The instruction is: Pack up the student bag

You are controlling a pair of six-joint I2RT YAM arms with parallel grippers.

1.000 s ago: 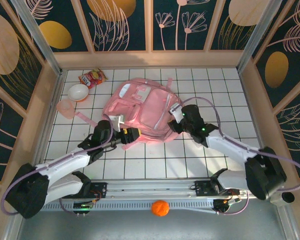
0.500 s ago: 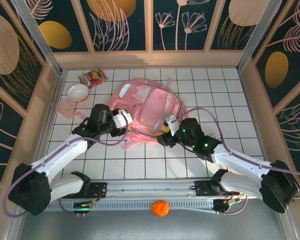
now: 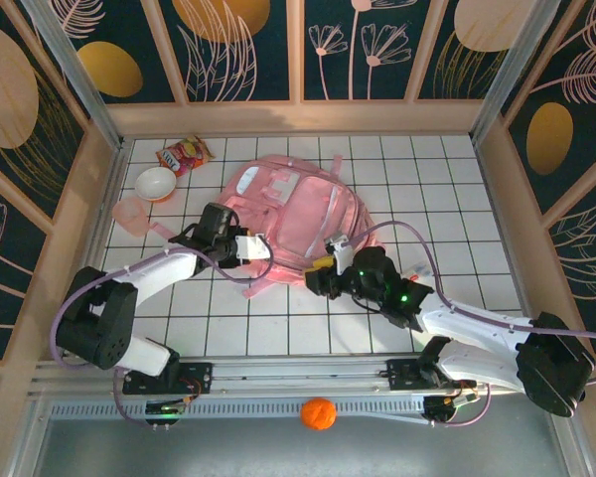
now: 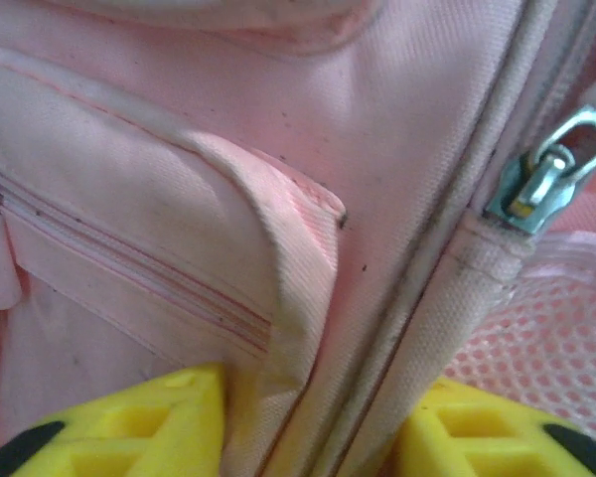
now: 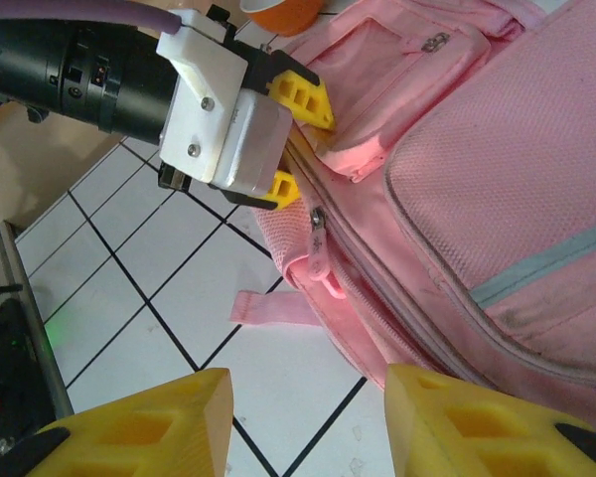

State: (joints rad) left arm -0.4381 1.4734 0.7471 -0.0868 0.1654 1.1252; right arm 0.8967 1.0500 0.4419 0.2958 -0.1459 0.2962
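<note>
The pink student bag lies flat in the middle of the white tiled desk. The left end effector is closing on a fold at the bag's near edge. The right end effector hangs close by, its fingers spread apart.

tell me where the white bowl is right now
In the top view the white bowl sits far left on the table, between the snack packet and the pink cup, left of the student bag.
</note>
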